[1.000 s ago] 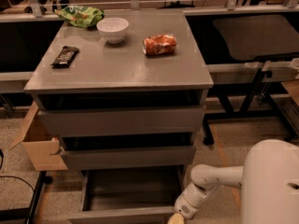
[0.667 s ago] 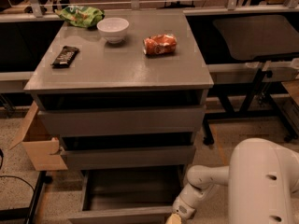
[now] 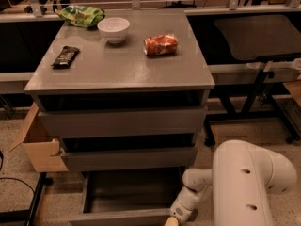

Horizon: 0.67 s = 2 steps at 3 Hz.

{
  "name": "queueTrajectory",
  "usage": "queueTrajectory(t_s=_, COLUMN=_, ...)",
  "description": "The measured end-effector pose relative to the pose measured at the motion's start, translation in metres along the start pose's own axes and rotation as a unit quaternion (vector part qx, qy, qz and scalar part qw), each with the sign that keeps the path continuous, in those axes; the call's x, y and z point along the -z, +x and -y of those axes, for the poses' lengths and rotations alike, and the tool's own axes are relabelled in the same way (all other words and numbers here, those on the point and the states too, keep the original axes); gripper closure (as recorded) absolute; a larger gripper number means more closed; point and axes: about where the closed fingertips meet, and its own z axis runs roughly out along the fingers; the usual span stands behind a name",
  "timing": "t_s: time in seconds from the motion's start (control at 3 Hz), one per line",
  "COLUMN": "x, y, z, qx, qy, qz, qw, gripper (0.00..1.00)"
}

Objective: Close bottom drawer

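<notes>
Hand [image 3: 172,219], grip state unclear, has the open bottom drawer [image 3: 131,194] to its left; an off-centre shove may jam it.

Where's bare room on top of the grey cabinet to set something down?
The front half of the cabinet top, between the dark bar and the right edge, is bare. The back is crowded: green bag, white bowl, orange can. The gripper sits low by the front right corner of the open bottom drawer.

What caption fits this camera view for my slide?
Gripper at the front right corner of the open bottom drawer of the grey cabinet.
</notes>
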Motion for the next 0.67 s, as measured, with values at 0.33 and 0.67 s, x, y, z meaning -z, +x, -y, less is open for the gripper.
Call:
queueTrajectory(t_s=0.33, x=-0.0101, y=-0.0002, z=0.0065, qx=-0.010, qy=0.006, qz=-0.004, qw=0.9999, gripper=0.40)
queueTrajectory(t_s=0.67, x=-0.0157, y=0.0000, z=0.0142, qx=-0.011, qy=0.039, qz=0.010, qw=0.9991, gripper=0.65)
